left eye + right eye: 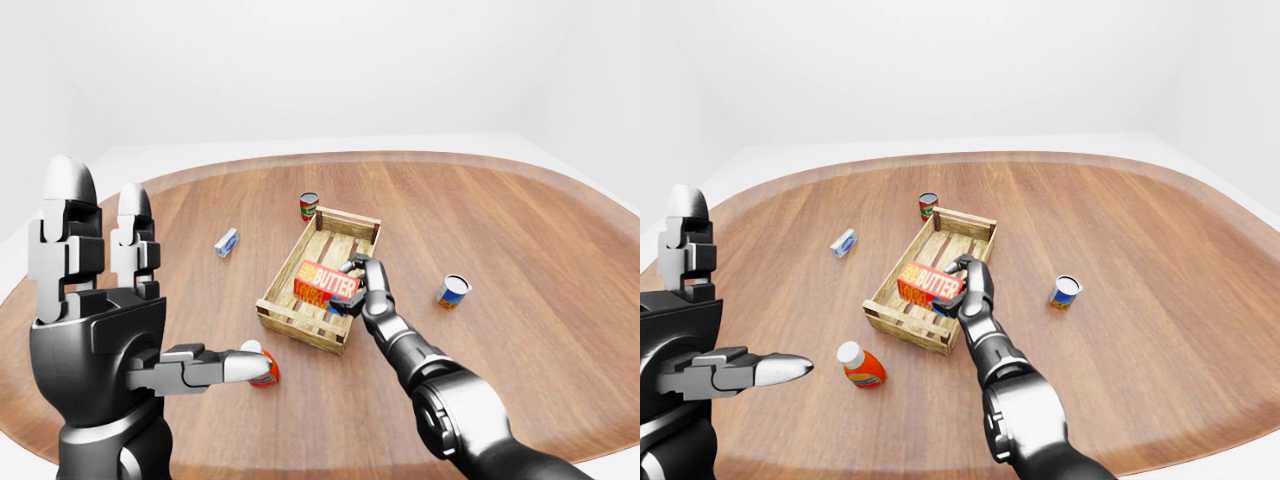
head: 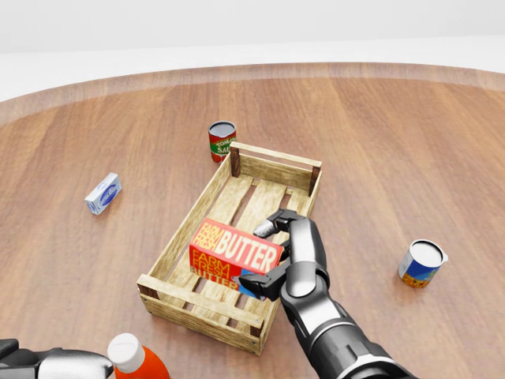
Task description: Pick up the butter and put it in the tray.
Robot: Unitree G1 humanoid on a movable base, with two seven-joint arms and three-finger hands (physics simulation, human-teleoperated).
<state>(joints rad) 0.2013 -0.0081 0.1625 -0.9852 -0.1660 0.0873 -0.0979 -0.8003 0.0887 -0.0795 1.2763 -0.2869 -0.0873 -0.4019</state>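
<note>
- While our right hand [image 2: 268,253] grips the butter box [image 2: 235,251] with fingers closed round its right end, the box hangs tilted inside the wooden crate tray [image 2: 278,165], low over the slats at its near end.
- We judge the carry done; lowering flat and letting go remain.
- Our left hand [image 1: 120,330] stands raised and spread, holding nothing.
- On the round wooden desk [image 2: 394,142] stand a red can [image 2: 222,140] beside the tray's far corner, a small blue-white carton [image 2: 103,193] toward the left edge, a blue can [image 2: 422,264] at right, and an orange bottle [image 2: 134,359] at the near edge.
- White walls surround us.
</note>
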